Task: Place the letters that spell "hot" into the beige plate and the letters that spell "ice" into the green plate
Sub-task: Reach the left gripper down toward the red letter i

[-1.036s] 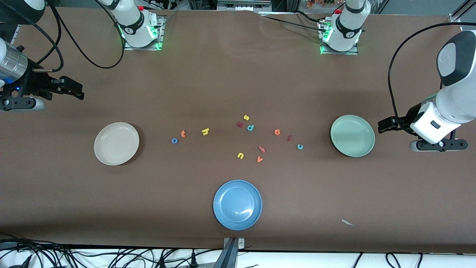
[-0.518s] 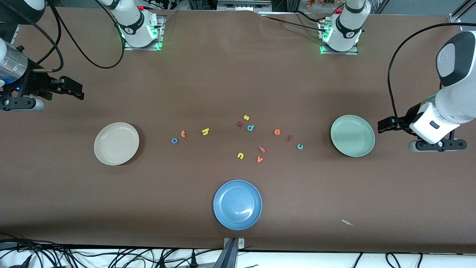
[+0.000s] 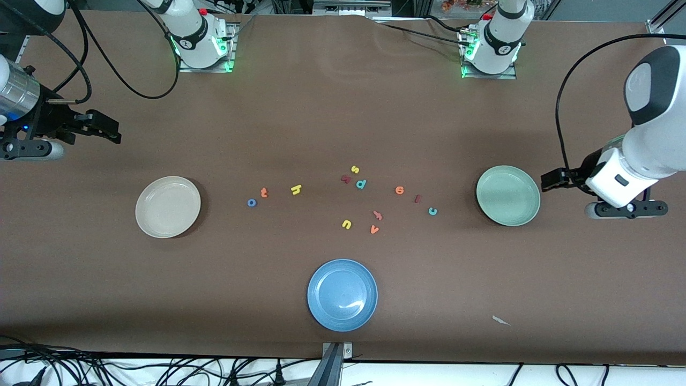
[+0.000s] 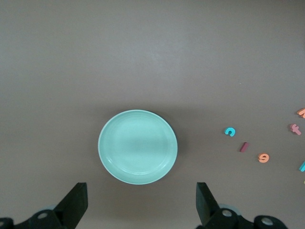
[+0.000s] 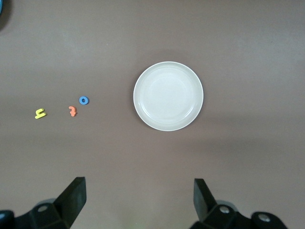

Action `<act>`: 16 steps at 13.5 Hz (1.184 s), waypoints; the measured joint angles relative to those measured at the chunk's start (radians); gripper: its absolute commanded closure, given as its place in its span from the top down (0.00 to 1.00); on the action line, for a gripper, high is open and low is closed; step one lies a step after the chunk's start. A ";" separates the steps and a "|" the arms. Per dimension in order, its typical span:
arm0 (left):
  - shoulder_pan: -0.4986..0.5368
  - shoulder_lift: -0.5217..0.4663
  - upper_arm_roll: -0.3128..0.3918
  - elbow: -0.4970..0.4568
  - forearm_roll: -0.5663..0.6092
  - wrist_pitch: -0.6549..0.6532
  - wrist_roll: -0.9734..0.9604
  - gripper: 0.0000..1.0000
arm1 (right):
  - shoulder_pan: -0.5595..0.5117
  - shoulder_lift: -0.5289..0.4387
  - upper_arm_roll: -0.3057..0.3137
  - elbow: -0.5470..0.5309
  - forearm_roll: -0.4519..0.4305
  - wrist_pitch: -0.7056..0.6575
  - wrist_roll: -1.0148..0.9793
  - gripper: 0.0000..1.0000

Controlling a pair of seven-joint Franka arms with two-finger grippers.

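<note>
The blue o (image 3: 251, 202), orange t (image 3: 263, 192) and yellow h (image 3: 296, 188) lie in a row on the table, between the empty beige plate (image 3: 168, 206) and the other letters. Toward the empty green plate (image 3: 508, 195) lie the orange e (image 3: 399, 190), dark red i (image 3: 417, 199) and teal c (image 3: 432, 211). My left gripper (image 3: 549, 179) hangs open over bare table beside the green plate (image 4: 137, 146), holding nothing. Over the right arm's end of the table my right gripper (image 3: 110, 128) waits open and empty; its wrist view shows the beige plate (image 5: 168, 96).
Other letters lie mid-table: dark red k (image 3: 345, 179), yellow s (image 3: 355, 169), teal p (image 3: 361, 184), a pinkish letter (image 3: 378, 215), yellow u (image 3: 346, 224), orange v (image 3: 374, 229). A blue plate (image 3: 342, 295) sits nearer the front camera. A paper scrap (image 3: 501, 320) lies near the front edge.
The left arm has crept slightly toward the green plate. The right arm, the letters and the plates have not moved.
</note>
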 measured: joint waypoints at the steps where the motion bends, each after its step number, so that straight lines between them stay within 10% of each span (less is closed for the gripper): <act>1: -0.023 0.012 -0.001 -0.002 0.000 0.000 -0.049 1.00 | 0.000 0.000 0.000 0.000 0.000 0.000 0.000 1.00; 8: -0.211 0.166 -0.007 -0.012 -0.027 0.128 -0.454 1.00 | 0.000 0.000 0.000 -0.001 0.000 -0.001 0.000 1.00; 16: -0.291 0.225 -0.016 -0.188 -0.057 0.395 -0.475 0.99 | -0.002 0.000 -0.001 -0.001 0.000 0.000 0.000 1.00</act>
